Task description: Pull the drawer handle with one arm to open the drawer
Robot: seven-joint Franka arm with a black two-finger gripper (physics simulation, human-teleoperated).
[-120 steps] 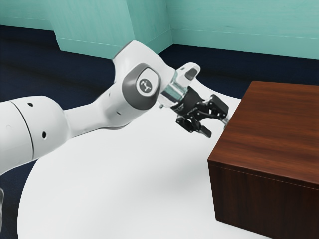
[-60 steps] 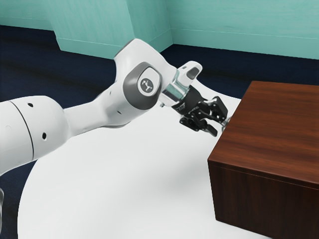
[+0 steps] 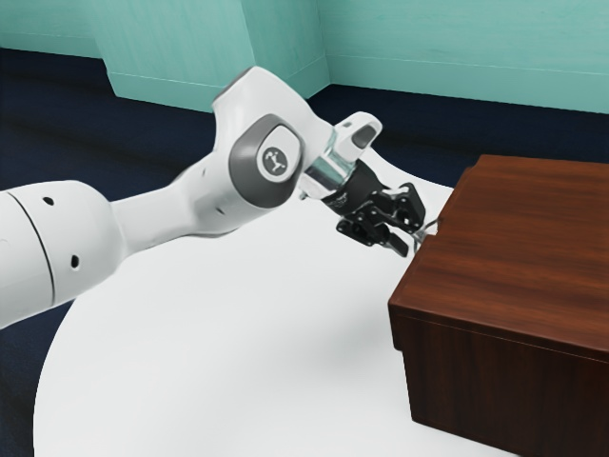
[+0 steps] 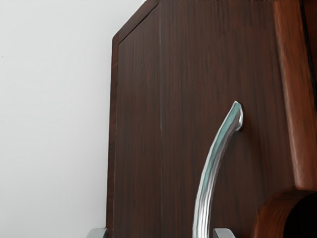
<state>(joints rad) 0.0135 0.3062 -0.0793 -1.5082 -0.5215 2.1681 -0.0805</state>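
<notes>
A dark wooden cabinet (image 3: 519, 238) stands on the white table at the exterior view's right. Its drawer front faces the arm and sits a little proud of the cabinet body. My black gripper (image 3: 411, 228) is at that face, open around the thin silver drawer handle (image 3: 431, 223). In the wrist view the curved metal handle (image 4: 214, 163) runs down the wood drawer front (image 4: 143, 124) and passes between my grey fingertips (image 4: 97, 232) at the lower edge.
The round white table (image 3: 228, 352) stretches out to the exterior view's left of the cabinet. Dark blue floor and teal walls (image 3: 457, 38) lie behind it. My white arm (image 3: 190, 205) spans the table from the left.
The fingers are still open around the handle. My hand has drawn back slightly toward the exterior view's left, and the drawer front has come out a little with it.
</notes>
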